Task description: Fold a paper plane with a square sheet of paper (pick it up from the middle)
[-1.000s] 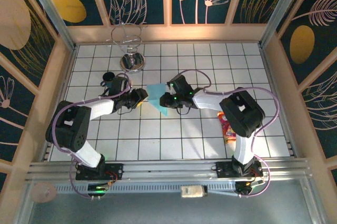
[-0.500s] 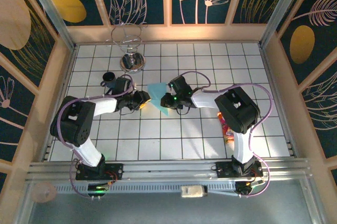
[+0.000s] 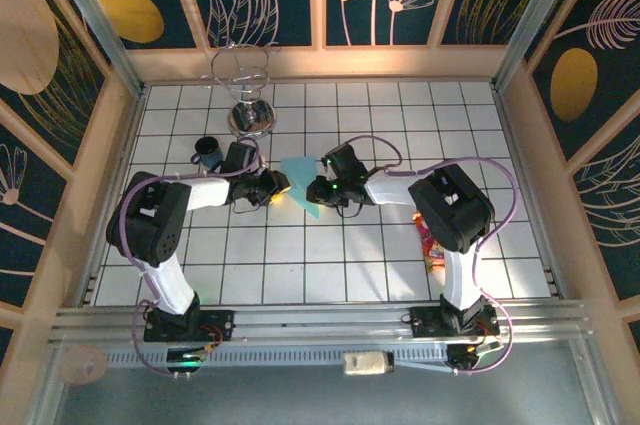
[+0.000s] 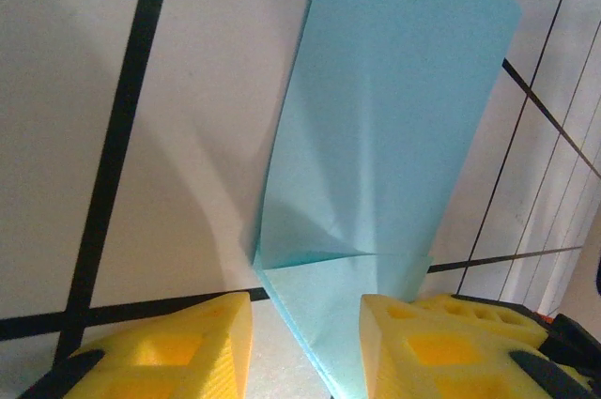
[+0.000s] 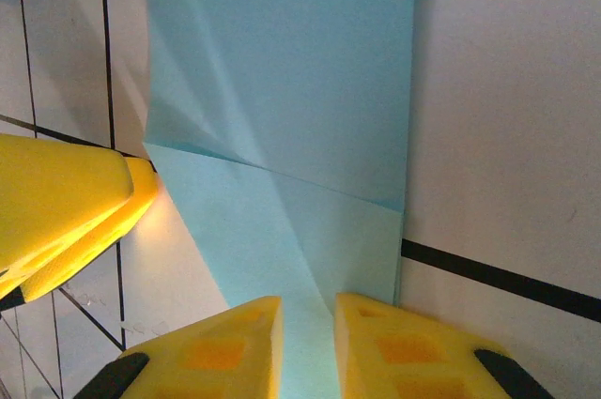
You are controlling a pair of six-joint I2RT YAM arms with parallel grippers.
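The square sheet of paper point(image 3: 300, 181) is light blue, partly folded with creases, and lies mid-table between my two grippers. My left gripper point(image 3: 279, 186) is at its left edge. In the left wrist view the paper point(image 4: 394, 127) has a layered folded edge that runs down between the yellow fingers point(image 4: 178, 347), which stand well apart without pinching it; this left gripper point(image 4: 305, 347) is open. My right gripper point(image 3: 319, 188) is at the paper's right side. Its fingers point(image 5: 225, 352) rest over the paper point(image 5: 282, 70) with a narrow gap, the right gripper point(image 5: 308, 347) slightly open.
A wire-and-metal goblet stand point(image 3: 248, 95) is at the back left. A small blue cup point(image 3: 208, 149) sits beside the left arm. An orange-red snack packet point(image 3: 431, 245) lies by the right arm. Wooden walls border the tiled table point(image 3: 300, 265).
The left arm has swung in, bringing its gripper closer to the paper's left edge, and its jaws have narrowed. The right gripper has hardly moved.
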